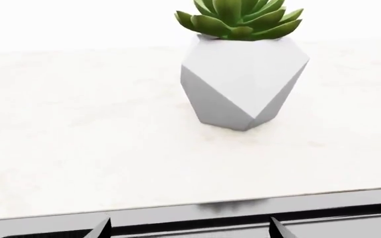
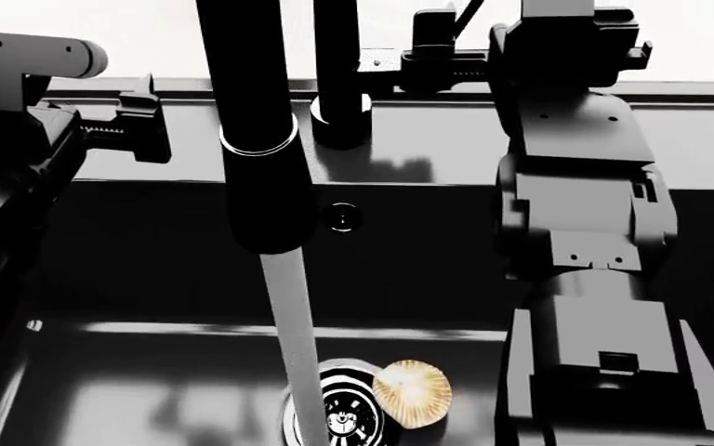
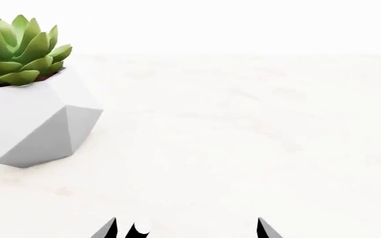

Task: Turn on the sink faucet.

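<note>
Water pours from the sink faucet (image 2: 261, 139) toward the drain (image 2: 338, 413) at 6 o'clock, so I park both grippers, right gripper (image 3: 186, 229) and left gripper (image 1: 189, 229), fingers spread, holding nothing.

Simulated kitchen: black sink (image 2: 146, 372) with chrome drain (image 2: 345, 409), running sink faucet (image 2: 252, 121), pale stone countertop (image 1: 78, 148), potted succulent (image 1: 243, 74) in faceted grey planter.
</note>
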